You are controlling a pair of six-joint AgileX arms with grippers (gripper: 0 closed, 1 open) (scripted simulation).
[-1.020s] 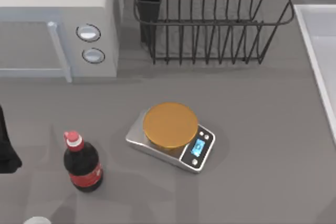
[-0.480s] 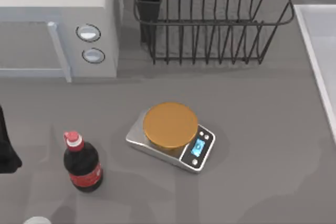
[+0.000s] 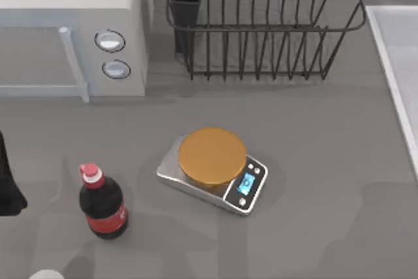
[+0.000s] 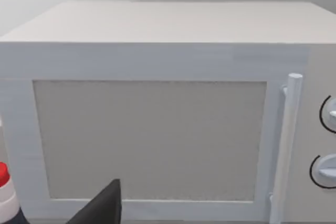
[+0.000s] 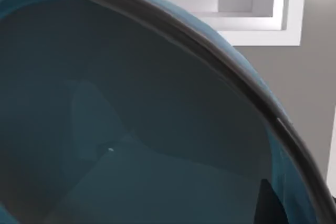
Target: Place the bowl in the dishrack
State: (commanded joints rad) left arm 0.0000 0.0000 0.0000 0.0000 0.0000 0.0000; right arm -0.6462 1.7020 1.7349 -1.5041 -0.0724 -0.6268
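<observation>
The right wrist view has the bowl (image 5: 131, 129) pressed close, teal inside and dark rim; whether the right end effector grips it I cannot tell. Over the last second the top view stays unchanged: the dishrack (image 3: 261, 27) at the back of the surface (image 3: 313, 161) holds no bowl. The left arm (image 3: 8, 181) sits parked at the left edge. Delivery is judged pending.

Three cameras: one overhead, one on each of my wrists.

My top view looks down on the table (image 3: 313, 129) at a slant, microwave (image 3: 72, 4) at left, dishrack (image 3: 261, 31) behind. My left wrist view faces the microwave (image 4: 157, 103) door close up, sharing it with the top view. My right wrist view sits right against the bowl (image 5: 131, 129).
</observation>
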